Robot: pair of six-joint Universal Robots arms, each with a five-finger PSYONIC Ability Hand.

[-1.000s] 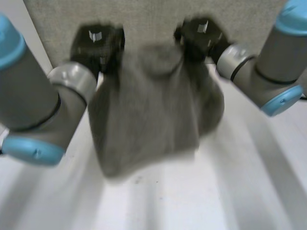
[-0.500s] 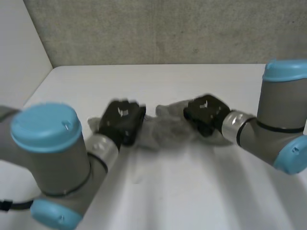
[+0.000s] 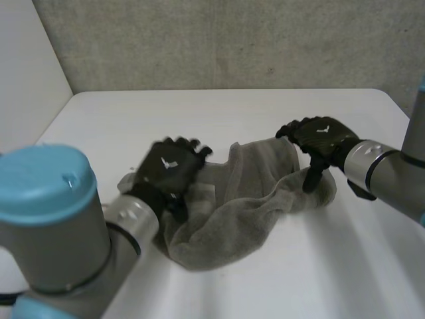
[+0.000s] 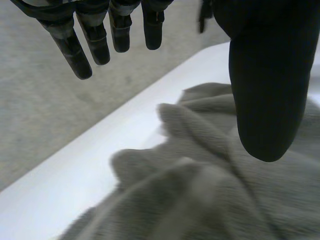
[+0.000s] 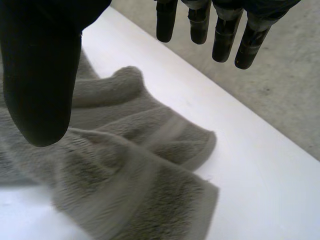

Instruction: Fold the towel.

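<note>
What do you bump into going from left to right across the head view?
left arm → left hand → towel → right hand → right arm

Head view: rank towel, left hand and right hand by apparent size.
1. The towel, clearly largest.
2. The left hand and right hand look about alike; the left is nearer the camera, so I won't rank them.
</note>
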